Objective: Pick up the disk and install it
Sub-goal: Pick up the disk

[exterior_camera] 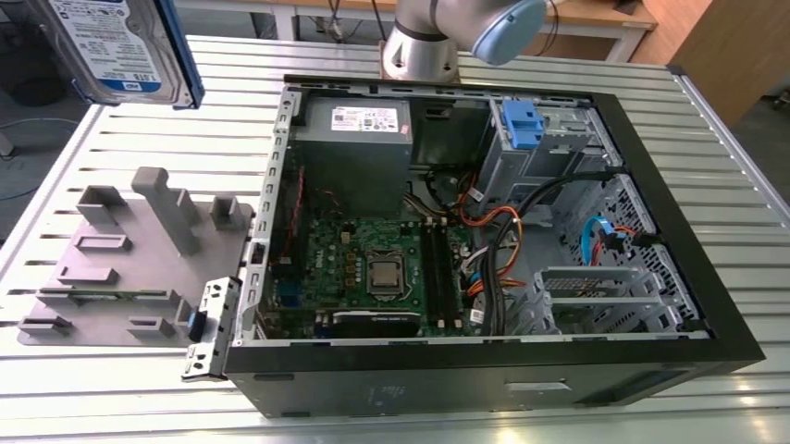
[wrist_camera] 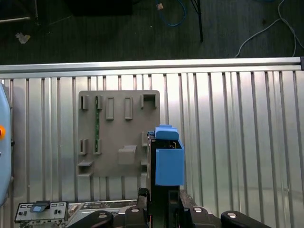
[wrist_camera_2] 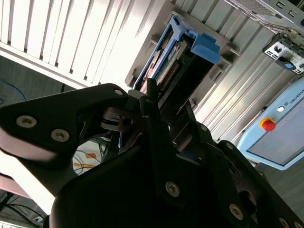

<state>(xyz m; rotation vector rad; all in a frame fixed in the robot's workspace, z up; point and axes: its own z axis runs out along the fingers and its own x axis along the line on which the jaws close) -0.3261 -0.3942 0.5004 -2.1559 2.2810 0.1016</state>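
Observation:
The disk [exterior_camera: 117, 46], silver with a blue-and-white label and blue side rails, hangs in the air above the table at the exterior view's upper left, well clear of the open computer case [exterior_camera: 691, 268]. In both wrist views my gripper [wrist_camera_2: 161, 109] is shut on it. The black fingers [wrist_camera_2: 154, 102] clamp one end, while the blue rail and tab [wrist_camera_2: 205, 46] stick out beyond them. In the first wrist view the disk [wrist_camera: 169, 161] stands edge-on over my gripper [wrist_camera: 164, 209], with the slatted table below it.
A grey holder block [exterior_camera: 136, 250] with upright posts lies on the table beside the case, and under the disk [wrist_camera: 118, 133]. Inside the case are a grey power supply [exterior_camera: 358, 139], a motherboard [exterior_camera: 370, 268], cables and a blue-tabbed drive bay [exterior_camera: 519, 125]. A pendant with a red button [wrist_camera_2: 268, 124] rests nearby.

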